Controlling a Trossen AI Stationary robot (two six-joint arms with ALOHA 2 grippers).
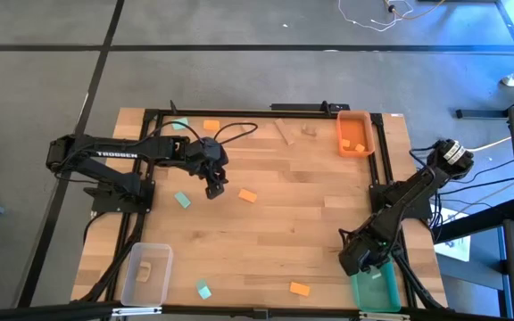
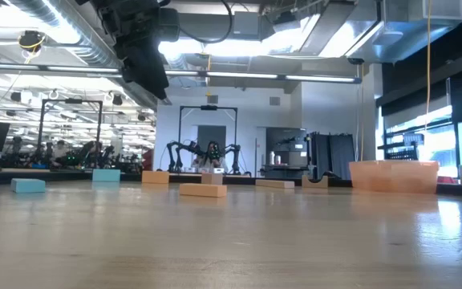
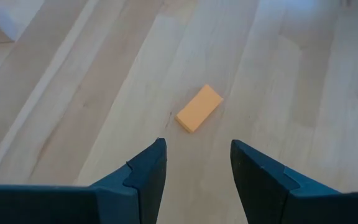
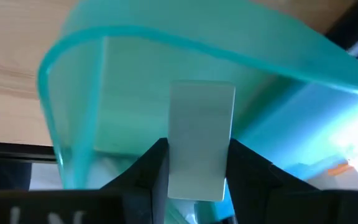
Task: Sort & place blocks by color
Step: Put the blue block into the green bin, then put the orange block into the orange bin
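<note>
The right pincer (image 4: 197,168) is clamped on a flat teal block (image 4: 201,134), washed pale, over the green bin (image 4: 104,93), whose far end is cut off. The left pincer (image 3: 197,168), fingers apart, hovers above an orange block (image 3: 199,108) mid-surface (image 1: 310,232).

Robotics lab: robot rigs (image 2: 207,152) behind

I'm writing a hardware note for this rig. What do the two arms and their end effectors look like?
Both arms are dark, jointed, with black cables. The left arm bears white lettering; the right arm has a silver-ringed joint. The left end effector and right end effector each have two dark angular fingers.
</note>
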